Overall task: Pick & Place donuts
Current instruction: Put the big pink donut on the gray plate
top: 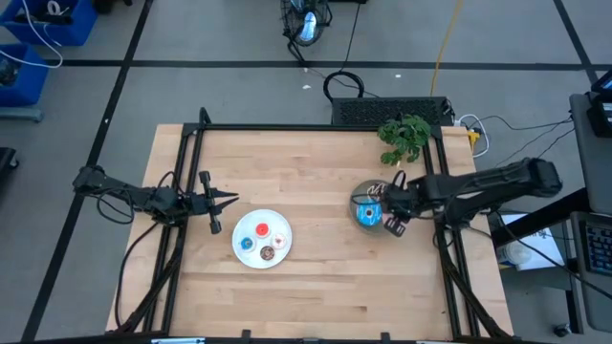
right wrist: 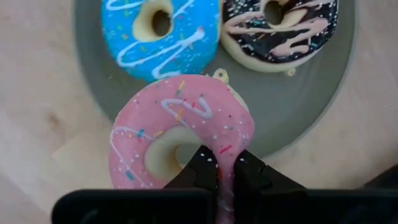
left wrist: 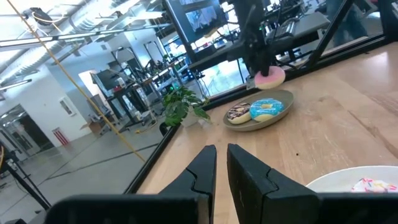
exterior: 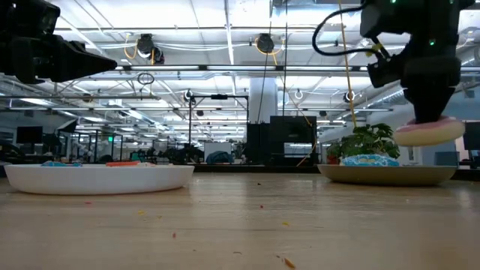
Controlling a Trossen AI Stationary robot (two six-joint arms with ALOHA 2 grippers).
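Note:
The pink-iced donut (right wrist: 180, 140) is in my right gripper (right wrist: 226, 165), which is shut on it above the grey plate (top: 356, 198). In the low view the donut (exterior: 429, 133) hangs clear over that plate (exterior: 386, 175). The blue-iced donut (right wrist: 163, 34) and the chocolate donut (right wrist: 280, 28) lie flat on the grey plate. The small donuts, among them red (top: 262, 229), blue (top: 246, 245) and whitish (top: 279, 239), lie on the white plate (top: 251, 258). My left gripper (top: 232, 199) hovers left of the white plate, holding nothing, its fingers almost together. My right gripper pinches the pink-iced donut's ring (right wrist: 225, 155) on one side, with one finger (right wrist: 200, 168) at the hole's edge and the other (right wrist: 250, 171) outside the rim. It comes from above, pointing down. The donut is lifted clear of the grey plate and lies about level.
A green plant (top: 404, 134) stands at the table's far right corner, just behind the grey plate. Black frame rails (top: 287, 127) run along the table's far, left and right edges. Bare wood (top: 325, 287) lies along the near side and between the two plates.

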